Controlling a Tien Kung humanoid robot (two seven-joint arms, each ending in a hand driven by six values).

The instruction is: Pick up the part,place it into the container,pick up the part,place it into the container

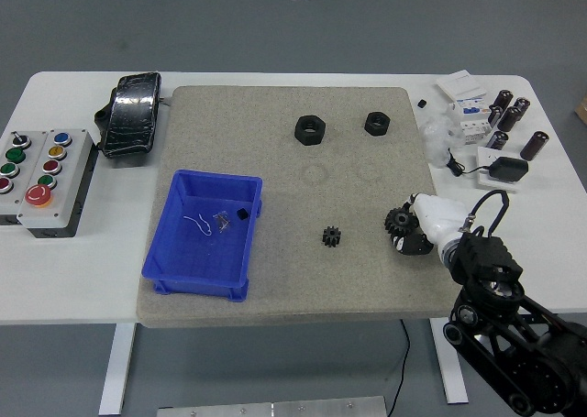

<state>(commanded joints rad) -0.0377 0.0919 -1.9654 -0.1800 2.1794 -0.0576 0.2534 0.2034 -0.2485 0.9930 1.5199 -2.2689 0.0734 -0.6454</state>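
My right hand reaches in from the lower right. Its white fingers curl around a black gear at the right edge of the grey mat, low over the mat. A smaller black gear lies on the mat to the left of the hand. Two black hex nuts lie at the far side of the mat. The blue container stands at the mat's left and holds a small black part and some wire bits. The left arm is out of view.
A button box and a black pouch sit at the left of the table. Black cylinders, a white breaker and a black adapter with its cable lie at the far right.
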